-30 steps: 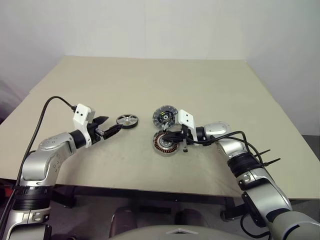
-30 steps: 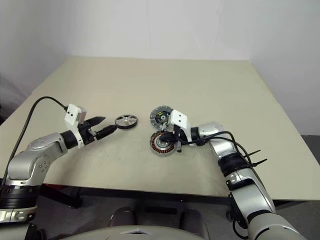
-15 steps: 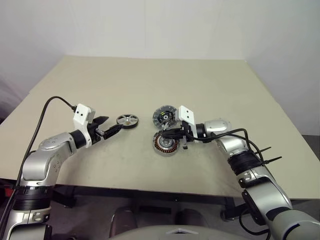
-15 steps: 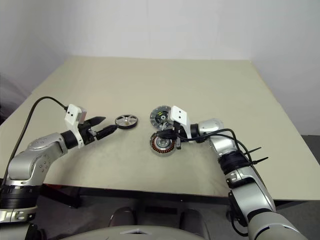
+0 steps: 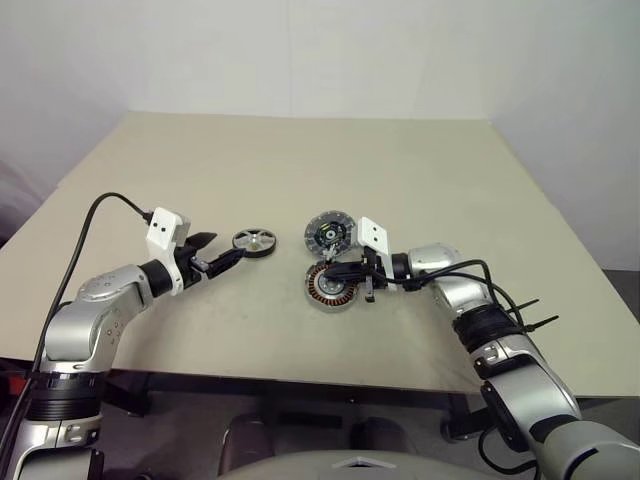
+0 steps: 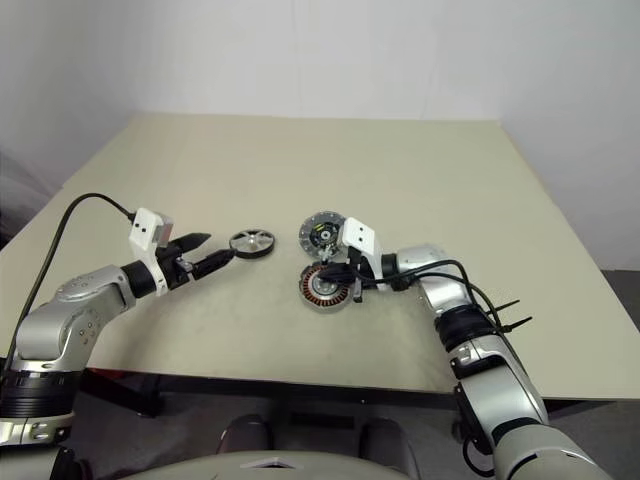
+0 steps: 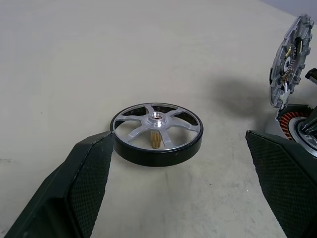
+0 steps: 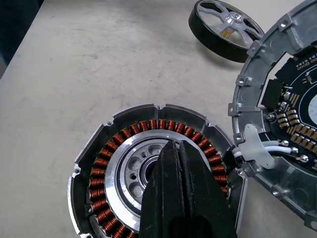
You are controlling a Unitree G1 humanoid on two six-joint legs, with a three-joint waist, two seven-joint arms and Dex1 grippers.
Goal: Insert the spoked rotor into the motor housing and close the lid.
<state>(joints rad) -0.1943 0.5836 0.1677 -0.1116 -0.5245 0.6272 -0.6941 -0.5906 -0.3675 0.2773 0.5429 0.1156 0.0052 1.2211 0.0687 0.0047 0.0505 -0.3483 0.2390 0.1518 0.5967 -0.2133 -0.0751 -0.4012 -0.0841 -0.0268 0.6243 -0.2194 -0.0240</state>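
Observation:
The spoked rotor [image 5: 254, 240], a silver wheel with a black rim, lies on the table. My left gripper [image 5: 222, 259] is open just short of it; in the left wrist view the rotor [image 7: 157, 133] sits beyond the two fingertips [image 7: 86, 183], near the left one. The motor housing [image 5: 330, 288] lies to the right, its copper windings [image 8: 101, 163] facing up. My right gripper [image 8: 181, 148] is shut and empty, its tips over the housing's inner ring. The lid [image 5: 328, 233] leans tilted behind the housing, joined to it by white wires [image 8: 267, 148].
The beige table [image 5: 300, 170] has open surface behind and to both sides of the parts. Its front edge runs close under both arms. A black cable [image 5: 90, 225] trails from my left wrist.

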